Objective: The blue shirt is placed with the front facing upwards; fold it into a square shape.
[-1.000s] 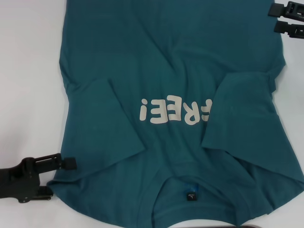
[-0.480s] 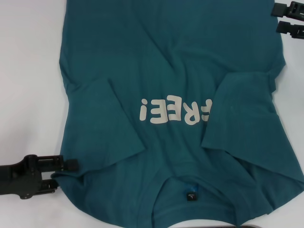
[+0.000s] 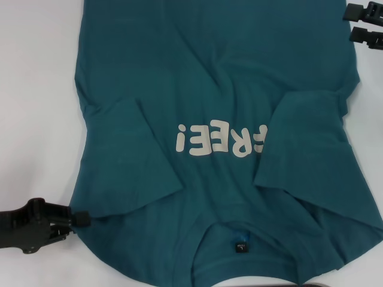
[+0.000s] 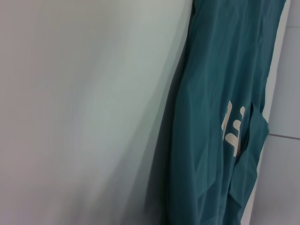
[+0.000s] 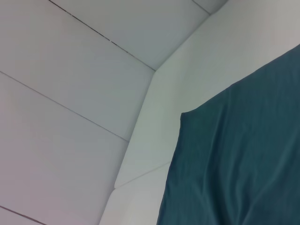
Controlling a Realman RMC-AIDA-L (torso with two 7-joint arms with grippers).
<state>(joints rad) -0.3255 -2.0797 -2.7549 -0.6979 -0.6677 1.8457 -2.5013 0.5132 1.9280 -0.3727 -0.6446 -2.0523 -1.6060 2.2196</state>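
Two pincers flank the blue shirt [image 3: 221,119]: left pincer [image 3: 76,220] touching its shoulder edge, grip unclear; right pincer [image 3: 353,23] parted.

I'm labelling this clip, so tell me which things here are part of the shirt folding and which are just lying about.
Part of the job: dark teal-blue cotton T-shirt; left gripper at its shoulder edge; right gripper near its hem.

Just there: white table; dark object at the near edge.

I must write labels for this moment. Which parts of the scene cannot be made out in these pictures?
- Large teal-blue cotton T-shirt: its hem is cut off by the head view's top edge.
- Pale chest lettering: its first letter lies under the folded-in sleeve.
- Small black neck tag: print too small to read.
- Right gripper: mostly beyond the head view's edge.
- Left gripper: whether it grips the cloth is unclear; its wrist view shows no fingers.
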